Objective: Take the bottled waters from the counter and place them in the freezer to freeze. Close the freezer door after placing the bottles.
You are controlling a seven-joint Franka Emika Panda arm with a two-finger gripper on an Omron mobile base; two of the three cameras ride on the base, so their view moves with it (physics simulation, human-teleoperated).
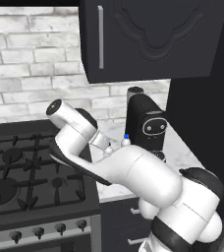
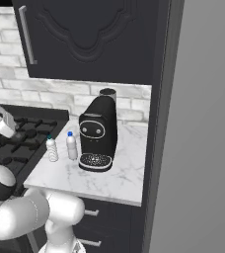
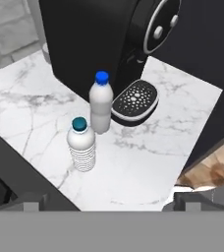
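Two bottled waters stand upright on the white marble counter (image 3: 148, 162), beside a black coffee machine. The clear ribbed bottle with the teal cap (image 3: 82, 145) (image 2: 52, 149) is the nearer one in the hand view. Just behind it is the whiter bottle with the blue cap (image 3: 100, 106) (image 2: 72, 146) (image 1: 126, 140), close to the machine's drip tray. My gripper (image 3: 111, 203) hovers above and in front of them, open wide, with nothing between its fingertips (image 3: 31, 204). A tall grey face (image 2: 198, 148), apparently the freezer, rises right of the counter. The freezer door is out of view.
The black coffee machine (image 2: 98, 133) fills the back of the counter. A black gas stove (image 1: 25, 172) borders the counter's left edge. Dark wall cabinets (image 1: 148, 39) hang overhead and dark drawers (image 2: 104, 222) sit below. A dark tall panel (image 2: 156, 123) closes the counter's right side.
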